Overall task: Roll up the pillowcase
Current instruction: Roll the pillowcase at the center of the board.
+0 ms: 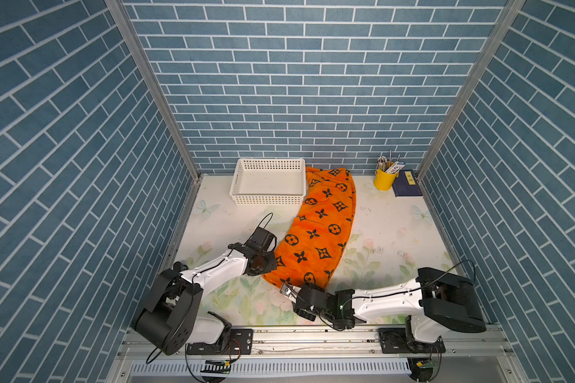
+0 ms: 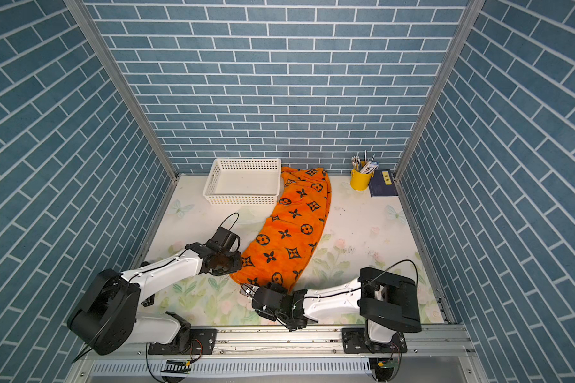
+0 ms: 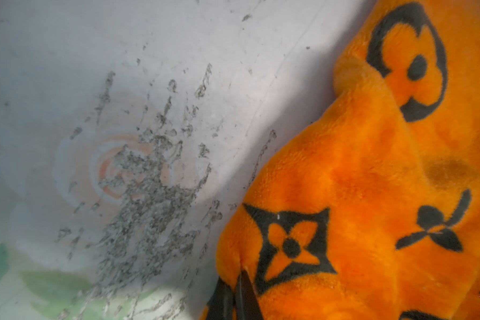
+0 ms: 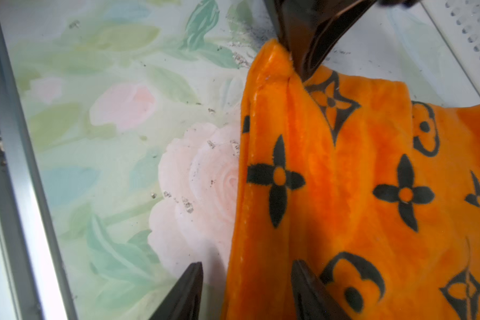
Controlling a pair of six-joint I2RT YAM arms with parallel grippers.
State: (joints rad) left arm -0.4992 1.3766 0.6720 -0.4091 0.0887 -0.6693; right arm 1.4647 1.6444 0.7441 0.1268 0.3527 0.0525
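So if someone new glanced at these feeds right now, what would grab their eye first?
The bright orange pillowcase with black flower prints, lying as a long curved strip from the back wall toward the arms, beside the white basket. Next, the left gripper is shut on the pillowcase's near corner, while the right gripper sits open astride the near edge. A yellow pen cup stands in the far corner.

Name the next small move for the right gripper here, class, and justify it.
Probably close the right gripper on the pillowcase hem: its open jaws straddle that near edge, while the left gripper is shut on the neighbouring corner. The cloth lies unrolled.
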